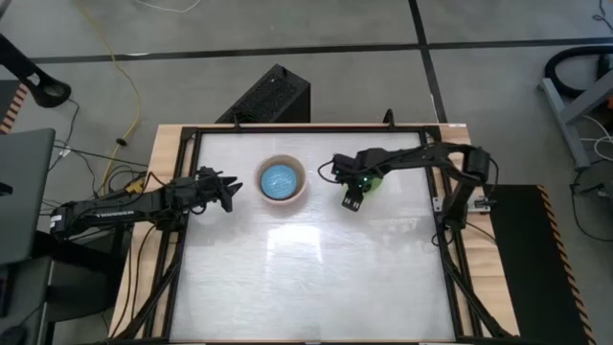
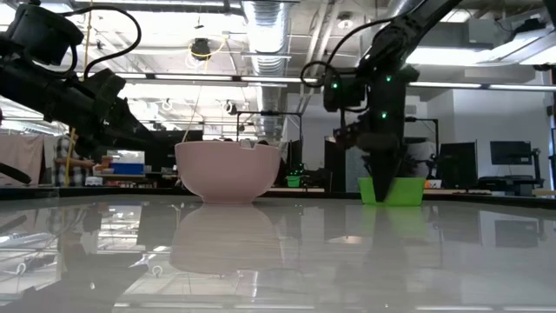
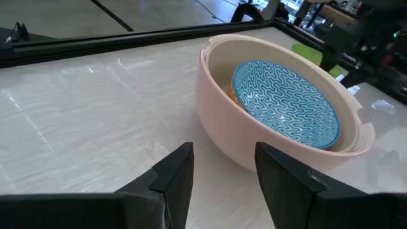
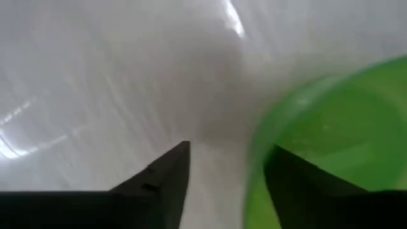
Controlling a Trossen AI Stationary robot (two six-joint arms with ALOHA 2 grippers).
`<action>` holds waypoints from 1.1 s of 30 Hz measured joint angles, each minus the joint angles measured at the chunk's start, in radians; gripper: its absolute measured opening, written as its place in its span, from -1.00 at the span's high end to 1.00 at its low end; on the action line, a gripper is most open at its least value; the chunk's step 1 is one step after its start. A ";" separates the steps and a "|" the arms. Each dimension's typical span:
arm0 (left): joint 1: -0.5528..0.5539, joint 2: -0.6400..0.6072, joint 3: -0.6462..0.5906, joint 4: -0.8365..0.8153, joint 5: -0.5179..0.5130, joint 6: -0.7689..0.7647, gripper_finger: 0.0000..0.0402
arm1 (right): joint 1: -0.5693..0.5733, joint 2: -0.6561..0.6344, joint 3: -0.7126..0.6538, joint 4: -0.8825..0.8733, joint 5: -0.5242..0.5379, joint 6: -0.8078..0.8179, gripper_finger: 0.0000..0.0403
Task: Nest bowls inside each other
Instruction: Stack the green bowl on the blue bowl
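Note:
A pale pink bowl [image 1: 281, 180] [image 2: 228, 171] stands on its base at the table's far middle. A beige-grey bowl's rim [image 3: 348, 102] shows just inside it, and a blue patterned bowl [image 3: 286, 102] lies tilted within. To its right stands the bright green bowl [image 2: 393, 191] [image 4: 331, 127], mostly hidden under my right arm in the high view. My right gripper [image 1: 352, 201] [image 4: 222, 172] points down, open, with the green bowl's rim between its fingers. My left gripper [image 1: 230, 192] [image 3: 222, 172] waits open, left of the pink bowl. My right gripper comes from above, pointing down, and stands across the green bowl's rim [image 4: 255, 159] on the side toward the pink bowl. One finger [image 4: 305, 184] is inside the bowl and the other [image 4: 168, 175] outside. Whether either finger touches the rim, I cannot tell.
A black frame [image 1: 306, 127] runs around the white tabletop. The near half of the table [image 1: 306, 278] is bare white surface. A black box [image 1: 273, 96] sits on the floor beyond the far edge.

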 joint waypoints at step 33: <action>0.000 0.000 0.000 0.000 -0.001 -0.002 0.22 | 0.322 -0.015 0.363 0.408 0.205 -0.338 0.99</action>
